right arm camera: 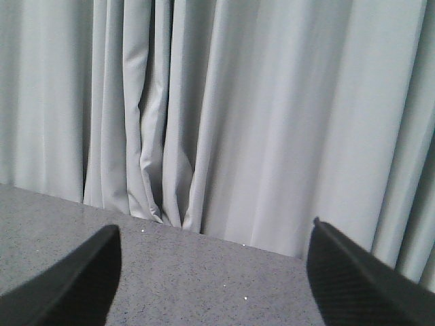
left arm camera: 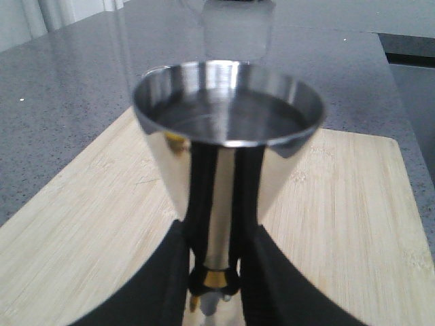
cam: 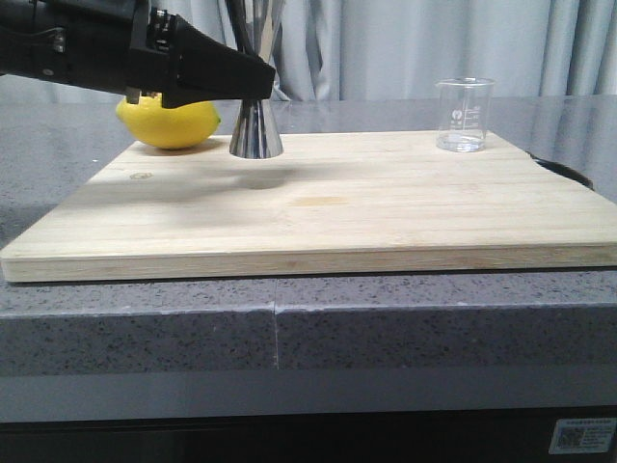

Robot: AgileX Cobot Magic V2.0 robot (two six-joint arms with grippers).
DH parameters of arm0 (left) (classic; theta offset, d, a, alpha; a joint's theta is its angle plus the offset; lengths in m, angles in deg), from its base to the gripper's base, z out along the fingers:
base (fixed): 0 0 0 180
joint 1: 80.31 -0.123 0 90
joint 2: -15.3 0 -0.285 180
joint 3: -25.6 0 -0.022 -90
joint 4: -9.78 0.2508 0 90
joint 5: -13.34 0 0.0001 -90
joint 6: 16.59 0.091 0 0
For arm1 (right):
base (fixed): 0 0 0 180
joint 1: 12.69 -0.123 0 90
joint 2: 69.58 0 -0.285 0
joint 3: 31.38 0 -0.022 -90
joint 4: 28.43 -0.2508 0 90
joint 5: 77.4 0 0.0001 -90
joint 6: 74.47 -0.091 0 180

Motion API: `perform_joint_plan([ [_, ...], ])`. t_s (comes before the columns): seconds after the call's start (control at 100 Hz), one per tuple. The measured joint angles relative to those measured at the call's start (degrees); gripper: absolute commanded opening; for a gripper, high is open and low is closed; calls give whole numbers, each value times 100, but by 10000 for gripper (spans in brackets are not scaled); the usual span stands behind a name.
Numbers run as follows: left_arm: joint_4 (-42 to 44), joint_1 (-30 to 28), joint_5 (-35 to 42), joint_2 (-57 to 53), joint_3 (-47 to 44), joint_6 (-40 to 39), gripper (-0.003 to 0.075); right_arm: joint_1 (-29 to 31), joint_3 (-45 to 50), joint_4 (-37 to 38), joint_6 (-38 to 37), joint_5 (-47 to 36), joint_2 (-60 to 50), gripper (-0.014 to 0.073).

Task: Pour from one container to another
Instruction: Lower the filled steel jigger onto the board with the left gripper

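I had the left hand (left arm camera: 214, 272) clenched on the waist of the tall shiny steel hourglass jigger (cam: 255, 130), held just above the pale wooden board (cam: 318, 207) w/ a yellow lemon (cam: 169, 123) behind. Small clear glass beaker (cam: 465, 114) sat well apart, far right corner, untouched. Right hand (right arm camera: 211, 272) released, facing grey curtains (right arm camera: 238, 102). Pour not started, I judged.

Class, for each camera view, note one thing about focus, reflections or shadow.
Front view: the jigger casts a soft shadow on the wooden board; the beaker is sharp. Left wrist view: the jigger's rim is blurred, and its steel mirrors the left gripper. Right wrist view: the right gripper is soft-edged against evenly lit curtains.
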Motion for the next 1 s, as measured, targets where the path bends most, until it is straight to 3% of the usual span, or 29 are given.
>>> perform_joint_plan([
  [0.68,-145,-345,35,13,0,156,60,0,0,0,0,344,-227,514],
  [1.0,-295,-443,-447,411,0,156,60,0,0,0,0,355,-227,514],
])
